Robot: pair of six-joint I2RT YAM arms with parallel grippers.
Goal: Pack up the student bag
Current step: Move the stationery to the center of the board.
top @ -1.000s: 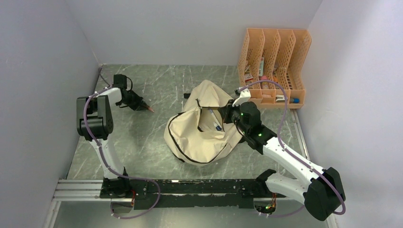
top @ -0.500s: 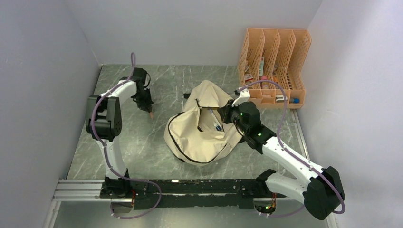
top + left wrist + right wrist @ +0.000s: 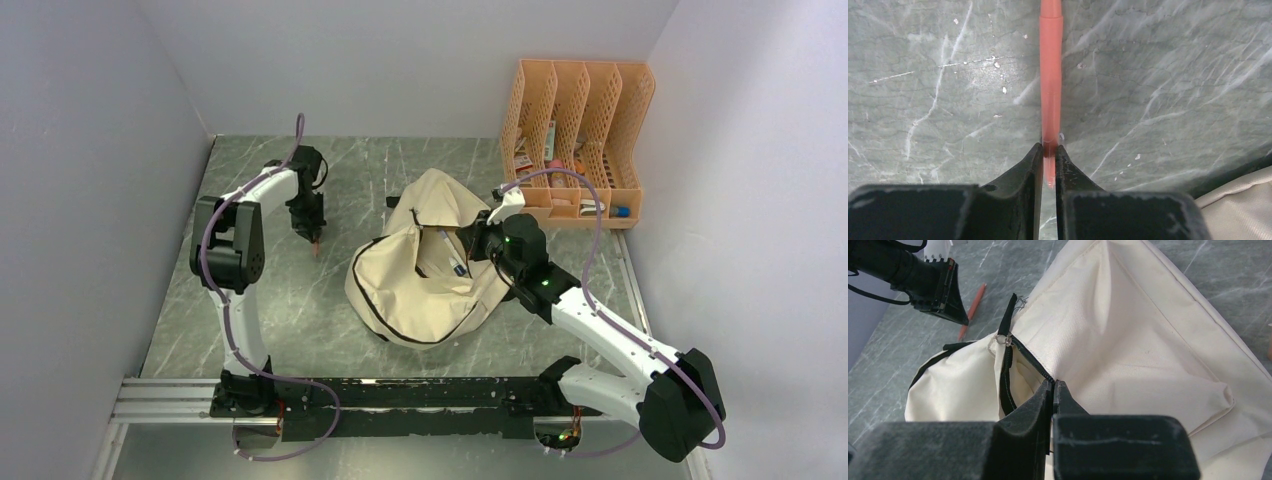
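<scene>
The beige student bag (image 3: 415, 295) lies slumped in the middle of the table with its black zipper partly open. My right gripper (image 3: 468, 247) is shut on the bag's zipper edge (image 3: 1053, 385) and holds the opening up. The bag fills the right wrist view (image 3: 1128, 340). My left gripper (image 3: 312, 232) is left of the bag, pointing down, at an orange-red pen (image 3: 1051, 75) on the table. That pen (image 3: 973, 305) and the left gripper (image 3: 959, 319) also show in the right wrist view. A corner of the bag (image 3: 1243, 200) shows at the lower right of the left wrist view.
An orange perforated file organizer (image 3: 580, 90) with small items in it stands at the back right. A thin pen-like item (image 3: 450, 255) shows in the bag's opening. White walls close in the table on the left, back and right.
My left arm has turned the gripper to point downward. The right arm and the bag have not moved.
</scene>
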